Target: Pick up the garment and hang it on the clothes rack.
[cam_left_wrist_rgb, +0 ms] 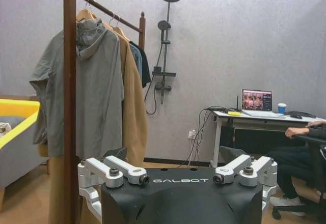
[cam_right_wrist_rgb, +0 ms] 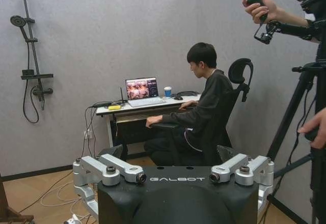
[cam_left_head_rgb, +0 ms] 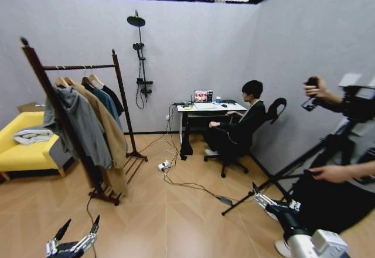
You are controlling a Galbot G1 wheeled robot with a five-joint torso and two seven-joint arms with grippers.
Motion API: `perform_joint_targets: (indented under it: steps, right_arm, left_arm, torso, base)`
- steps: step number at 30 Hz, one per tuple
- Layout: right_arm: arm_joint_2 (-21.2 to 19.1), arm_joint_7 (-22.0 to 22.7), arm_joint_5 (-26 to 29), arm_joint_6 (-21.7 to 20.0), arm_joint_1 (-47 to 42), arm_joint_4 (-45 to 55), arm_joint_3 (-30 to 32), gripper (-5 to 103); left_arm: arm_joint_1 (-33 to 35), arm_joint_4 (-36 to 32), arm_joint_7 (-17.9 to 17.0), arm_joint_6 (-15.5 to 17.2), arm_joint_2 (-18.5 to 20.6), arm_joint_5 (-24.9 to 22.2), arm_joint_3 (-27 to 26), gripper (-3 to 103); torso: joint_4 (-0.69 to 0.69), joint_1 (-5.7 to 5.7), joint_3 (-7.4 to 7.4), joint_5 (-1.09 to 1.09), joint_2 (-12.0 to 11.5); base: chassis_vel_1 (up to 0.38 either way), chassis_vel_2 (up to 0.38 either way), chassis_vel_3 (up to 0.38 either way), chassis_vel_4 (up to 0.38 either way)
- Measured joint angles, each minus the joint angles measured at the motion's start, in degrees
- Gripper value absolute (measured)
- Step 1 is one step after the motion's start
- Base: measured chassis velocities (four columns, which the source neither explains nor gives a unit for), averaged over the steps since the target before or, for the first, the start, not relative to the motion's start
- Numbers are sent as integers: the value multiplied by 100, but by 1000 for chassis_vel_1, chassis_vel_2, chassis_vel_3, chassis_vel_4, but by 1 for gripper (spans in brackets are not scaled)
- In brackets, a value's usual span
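Both pincers hang low and near, left pincer [cam_left_head_rgb: 75, 234] and right pincer [cam_left_head_rgb: 262, 198], each open and empty above the wooden floor [cam_left_head_rgb: 176, 223]. At far left the clothes rack [cam_left_head_rgb: 82, 67] runs its rail from near-left to far-right; the garment [cam_left_head_rgb: 113, 98] lies on the yellow sofa.

Reddish-brown clothes rack [cam_left_head_rgb: 120, 88]; grey garment [cam_left_head_rgb: 114, 98]; yellow sofa [cam_left_head_rgb: 17, 152].

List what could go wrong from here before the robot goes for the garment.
1. Cables and a power strip lie on the floor beside the clothes rack; the base might snag them.
2. The rail already looks crowded with a grey hooded coat and a tan coat.
3. A tripod leg lies close to the right gripper.
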Motion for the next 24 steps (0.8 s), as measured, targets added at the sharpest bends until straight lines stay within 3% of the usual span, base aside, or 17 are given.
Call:
perform_joint_targets:
  steps: [6, 24]
  right_arm:
    - [0, 0, 0, -1, -2, 0, -1, 100]
    - [0, 0, 0, 0, 3, 0, -1, 100]
  left_arm:
    - [0, 0, -3, 0, 0, 0, 0, 100]
    - [-1, 0, -3, 0, 0, 0, 0, 100]
  torso:
    - [0, 0, 0, 2, -1]
    - [0, 5, 2, 1, -5]
  base:
    - [62, -43, -111, 109]
    - [-22, 22, 27, -32]
